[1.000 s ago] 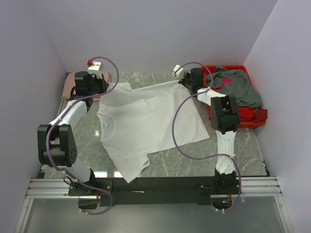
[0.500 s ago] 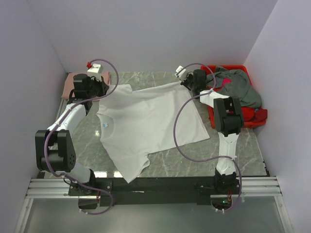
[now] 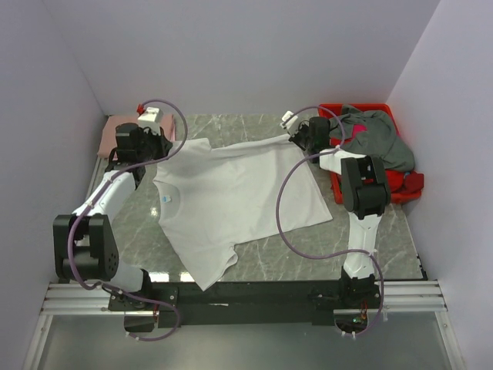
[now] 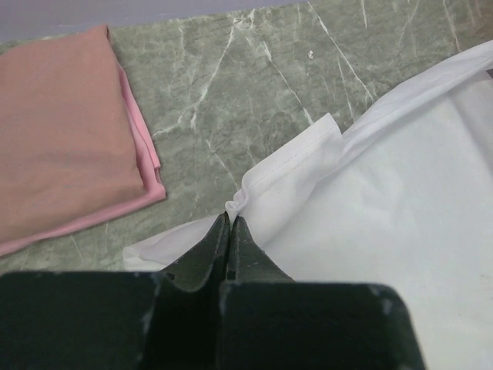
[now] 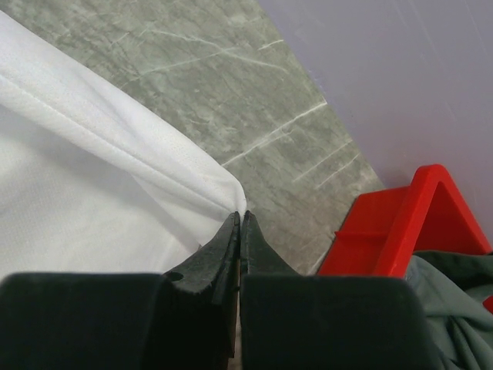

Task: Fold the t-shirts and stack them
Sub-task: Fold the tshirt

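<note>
A plain white t-shirt (image 3: 231,193) lies spread on the marble table, its small blue neck label (image 3: 169,199) toward the left. My left gripper (image 3: 168,145) is shut on the shirt's far left corner; the left wrist view shows cloth (image 4: 385,193) pinched at the closed tips (image 4: 230,220). At the far right corner my right gripper (image 3: 299,140) is also shut on the white cloth (image 5: 77,169), which bunches at its tips (image 5: 239,217). The shirt's far edge stretches between the two grippers. A folded salmon-pink shirt (image 3: 112,132) (image 4: 62,131) rests at the far left.
A red plastic bin (image 3: 370,116) (image 5: 400,223) stands at the far right, close to my right gripper, with a grey shirt (image 3: 377,139) (image 5: 454,301) and a red one (image 3: 400,183) heaped in it. Purple walls close in the back and sides.
Both grippers, still shut on the shirt's far corners, have shifted slightly apart and toward the near side, the right one nearer the bin. The far edge now runs straighter.
</note>
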Tool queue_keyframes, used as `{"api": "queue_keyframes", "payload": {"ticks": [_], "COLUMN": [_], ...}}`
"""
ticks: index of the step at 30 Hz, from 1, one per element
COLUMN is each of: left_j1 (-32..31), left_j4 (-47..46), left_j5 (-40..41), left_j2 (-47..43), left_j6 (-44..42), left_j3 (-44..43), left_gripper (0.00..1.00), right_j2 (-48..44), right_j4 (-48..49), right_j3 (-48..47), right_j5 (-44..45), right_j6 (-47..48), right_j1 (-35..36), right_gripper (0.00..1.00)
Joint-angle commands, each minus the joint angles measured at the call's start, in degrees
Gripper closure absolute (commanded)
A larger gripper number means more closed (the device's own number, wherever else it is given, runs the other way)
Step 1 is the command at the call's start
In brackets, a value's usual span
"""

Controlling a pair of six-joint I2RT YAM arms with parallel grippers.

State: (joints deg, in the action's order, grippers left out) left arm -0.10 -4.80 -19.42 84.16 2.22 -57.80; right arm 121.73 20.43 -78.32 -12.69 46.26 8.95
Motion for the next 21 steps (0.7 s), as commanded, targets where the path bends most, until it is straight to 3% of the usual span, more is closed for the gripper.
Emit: {"api": "queue_keyframes", "payload": {"ticks": [1,21], "left_j1": [-0.4,-3.2], "left_j4": [-0.3,1.2], "left_j5": [0.5,7.2], "left_j2": [-3.3,-3.9], "left_j6": [0.4,-0.3], "left_j3": [0.9,3.8], "left_gripper": [1.00,1.00], "right_j2": [-4.6,-7.2], "right_j4": [3.2,4.5], "right_j3": [1.0,5.7], "right_j5": [-0.1,-0.5], "right_j6": [-1.0,-1.9], "right_j1": [-0.6,-1.4], "right_gripper": [1.00,1.00]}}
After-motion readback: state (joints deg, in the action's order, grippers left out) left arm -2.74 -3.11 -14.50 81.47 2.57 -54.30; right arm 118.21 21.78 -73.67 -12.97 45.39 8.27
